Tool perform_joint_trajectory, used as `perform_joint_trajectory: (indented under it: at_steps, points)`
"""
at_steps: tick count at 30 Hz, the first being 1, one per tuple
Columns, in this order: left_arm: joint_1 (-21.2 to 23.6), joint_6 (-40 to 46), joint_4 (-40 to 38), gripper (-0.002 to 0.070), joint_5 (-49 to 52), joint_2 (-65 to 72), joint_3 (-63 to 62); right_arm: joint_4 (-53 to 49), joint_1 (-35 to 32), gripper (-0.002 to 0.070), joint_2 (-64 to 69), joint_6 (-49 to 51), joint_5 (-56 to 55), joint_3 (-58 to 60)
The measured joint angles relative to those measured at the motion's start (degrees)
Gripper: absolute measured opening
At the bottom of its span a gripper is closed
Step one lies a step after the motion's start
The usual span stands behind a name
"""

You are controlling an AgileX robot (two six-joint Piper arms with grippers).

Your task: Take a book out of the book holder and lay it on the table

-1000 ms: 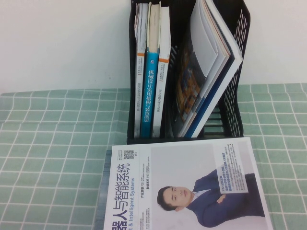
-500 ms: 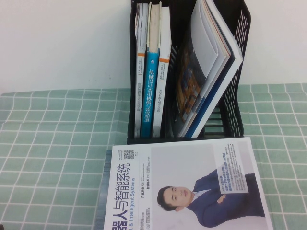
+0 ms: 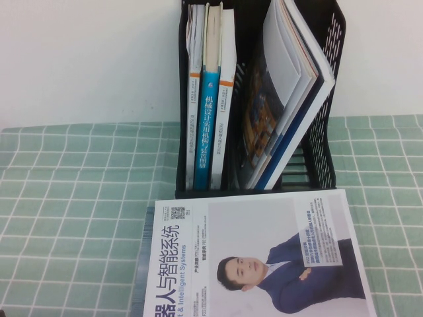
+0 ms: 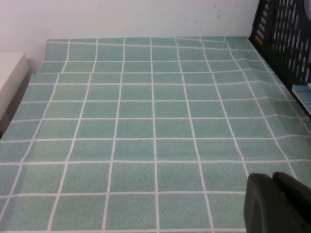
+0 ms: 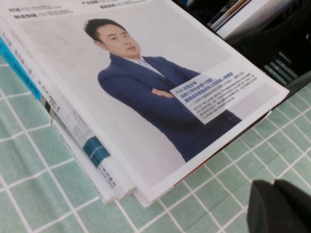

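The book [image 3: 264,257], white-covered with a man in a dark blue suit, lies flat and face up in front of the book holder [image 3: 328,132], near the table's [image 3: 66,198] front edge. It rests on top of a small stack of other books [image 5: 92,150]. Neither gripper shows in the high view. In the right wrist view my right gripper [image 5: 276,183] is shut and holds nothing, hovering over the green cloth just off the book's [image 5: 146,87] corner. My left gripper [image 4: 273,177] is shut over bare cloth [image 4: 146,131], left of the holder [image 4: 286,43].
Upright books [image 3: 210,99], one blue-spined, fill the holder's left compartment. Several thin magazines [image 3: 291,86] lean in its right compartment. A white wall stands behind the table. A pale block [image 4: 9,77] sits at the cloth's far left edge.
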Motion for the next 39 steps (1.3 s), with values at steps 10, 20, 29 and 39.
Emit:
perform_joint_trajectory:
  at_steps: [10, 20, 29, 39]
  points:
    - [0.0, 0.0, 0.0, -0.0003, 0.3, 0.0, -0.1, 0.0, 0.0, -0.0002, 0.0, 0.0, 0.0, 0.0]
    - [0.0, 0.0, 0.0, -0.0003, 0.4, 0.0, -0.1, 0.0, 0.0, -0.0002, 0.0, 0.0, 0.0, 0.0]
    - [0.0, 0.0, 0.0, -0.0003, 0.4, 0.0, -0.1, -4.4, -1.3, -0.0002, 0.0, 2.4, 1.5, 0.0]
    - [0.0, 0.0, 0.1, -0.0003, 0.4, 0.0, -0.1, 0.3, -29.3, -0.0002, -1.3, 3.0, -10.2, 0.0]
